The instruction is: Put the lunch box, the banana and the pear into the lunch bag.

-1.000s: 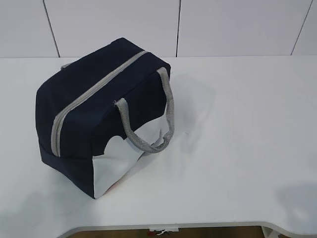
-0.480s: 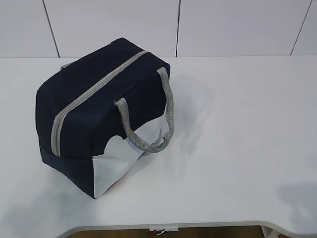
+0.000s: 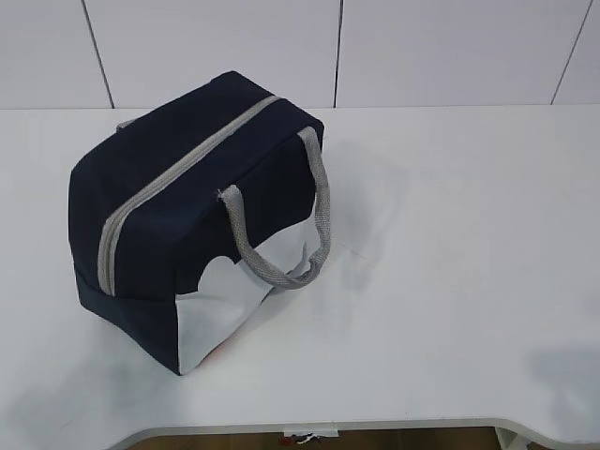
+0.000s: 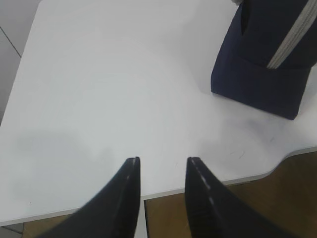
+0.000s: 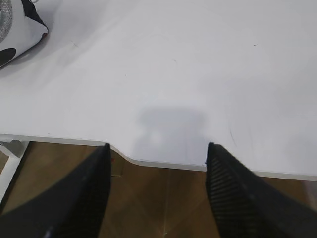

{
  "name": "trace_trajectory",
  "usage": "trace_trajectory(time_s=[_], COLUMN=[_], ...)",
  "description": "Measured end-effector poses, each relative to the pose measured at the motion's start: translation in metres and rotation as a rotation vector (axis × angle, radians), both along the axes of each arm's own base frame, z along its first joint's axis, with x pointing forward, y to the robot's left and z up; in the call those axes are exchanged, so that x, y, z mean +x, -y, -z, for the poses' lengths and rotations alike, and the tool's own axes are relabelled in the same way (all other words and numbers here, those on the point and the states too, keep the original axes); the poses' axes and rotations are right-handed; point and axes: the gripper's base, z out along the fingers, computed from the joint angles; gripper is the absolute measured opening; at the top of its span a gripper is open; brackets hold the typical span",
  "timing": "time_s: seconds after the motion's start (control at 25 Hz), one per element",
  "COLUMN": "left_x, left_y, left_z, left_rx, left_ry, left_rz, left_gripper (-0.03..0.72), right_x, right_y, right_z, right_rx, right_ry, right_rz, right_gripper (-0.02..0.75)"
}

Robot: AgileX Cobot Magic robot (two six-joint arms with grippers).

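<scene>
- Nearest the front edge of the white table (image 3: 450,281), the right gripper (image 5: 157,148) hangs over the rim in the right wrist view, its two dark ribbed fingers (image 5: 233,193) spread wide with nothing between them; wooden floor (image 5: 163,198) shows below and the gripper's shadow falls on the tabletop just ahead.
- The left gripper (image 4: 162,161) is poised likewise at the table's near edge in the left wrist view, its black fingers (image 4: 126,198) set a narrower gap apart and holding nothing, pointing out across the bare surface.
- Neither gripper appears in the exterior view; both hang back at the near edge, well apart from the bag.
- Farther in, on the left half of the table, the lunch bag (image 3: 187,202) stands upright, navy blue with a white lower side panel (image 3: 225,309) facing the camera.
- Its grey zipper (image 3: 178,169) runs along the top and appears closed from end to end.
- One grey webbing handle (image 3: 314,216) droops down the near side, looping over the white panel.
- In the left wrist view one navy end of the bag sits at upper right; in the right wrist view only a white corner of it shows at upper left.
- The lunch box, banana and pear are not visible in any view.
- Beyond the table, a pale panelled wall (image 3: 422,47) closes the scene.
</scene>
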Motion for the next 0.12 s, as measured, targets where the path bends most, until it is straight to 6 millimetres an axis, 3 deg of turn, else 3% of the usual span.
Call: trace_trajectory(time_s=[0.12], left_x=[0.0], left_y=[0.0], left_z=[0.0], left_rx=[0.001], left_ry=[0.0], left_rz=[0.0], left_gripper=[0.235], right_x=[0.0], right_y=[0.0], right_z=[0.0], right_rx=[0.0], right_ry=[0.0], right_rz=[0.0], right_gripper=[0.488])
